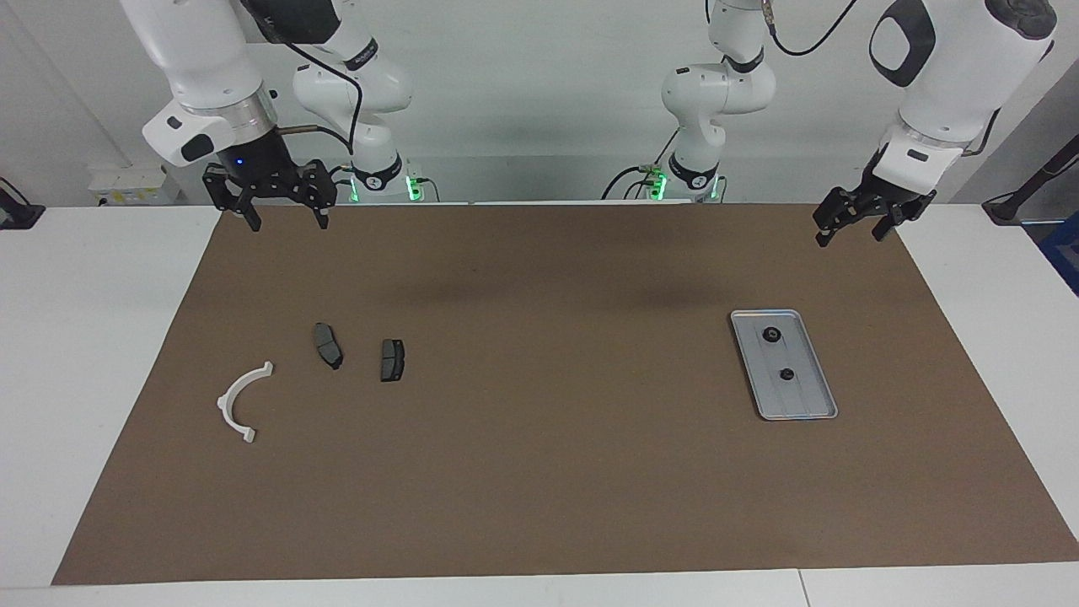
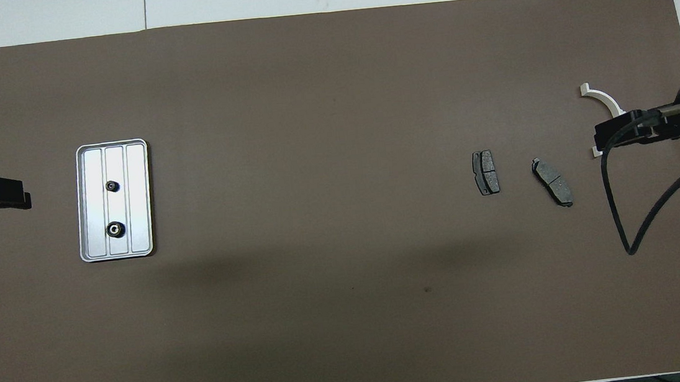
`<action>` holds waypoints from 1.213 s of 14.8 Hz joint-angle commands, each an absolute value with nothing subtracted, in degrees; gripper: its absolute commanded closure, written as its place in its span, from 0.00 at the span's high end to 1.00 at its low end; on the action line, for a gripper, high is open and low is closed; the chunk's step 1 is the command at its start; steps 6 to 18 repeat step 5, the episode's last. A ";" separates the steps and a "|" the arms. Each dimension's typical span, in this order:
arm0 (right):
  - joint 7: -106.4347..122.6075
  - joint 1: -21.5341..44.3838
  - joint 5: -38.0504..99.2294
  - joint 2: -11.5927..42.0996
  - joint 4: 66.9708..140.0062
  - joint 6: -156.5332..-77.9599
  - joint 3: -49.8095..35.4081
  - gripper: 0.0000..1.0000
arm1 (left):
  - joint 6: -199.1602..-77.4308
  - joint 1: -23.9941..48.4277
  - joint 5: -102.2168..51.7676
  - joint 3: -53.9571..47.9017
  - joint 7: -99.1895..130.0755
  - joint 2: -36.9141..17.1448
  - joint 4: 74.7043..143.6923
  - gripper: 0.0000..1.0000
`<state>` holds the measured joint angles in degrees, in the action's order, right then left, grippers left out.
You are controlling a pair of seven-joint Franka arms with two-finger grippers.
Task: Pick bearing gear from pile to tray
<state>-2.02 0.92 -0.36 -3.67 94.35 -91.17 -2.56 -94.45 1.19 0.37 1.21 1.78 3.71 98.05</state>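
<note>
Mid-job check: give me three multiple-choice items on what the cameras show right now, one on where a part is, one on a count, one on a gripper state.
1. Where are the black gears?
A. in the tray
B. beside the white bracket
C. in a gripper

2. How many brake pads lie on the brown mat?
A. one
B. two
C. four

3. The right gripper is:
A. shut on a gear
B. resting in the tray
C. open, holding nothing

Key: 1 A, both gears sit on the tray floor. 2 B, two dark pads lie side by side. 3 C, its fingers are spread above the mat edge. The left gripper holds nothing either.
</note>
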 commanded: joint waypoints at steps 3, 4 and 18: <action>-0.97 0.18 0.35 -4.57 95.19 -91.32 -2.64 1.00 | -91.76 1.58 -0.35 1.58 1.67 2.37 95.63 1.00; -0.97 0.26 0.35 -4.57 95.19 -91.32 -2.64 1.00 | -91.58 1.58 -0.26 1.58 1.67 2.37 95.54 1.00; -0.97 0.35 0.35 -4.57 95.19 -91.23 -2.64 1.00 | -91.67 1.58 -0.35 1.58 1.67 2.37 95.54 1.00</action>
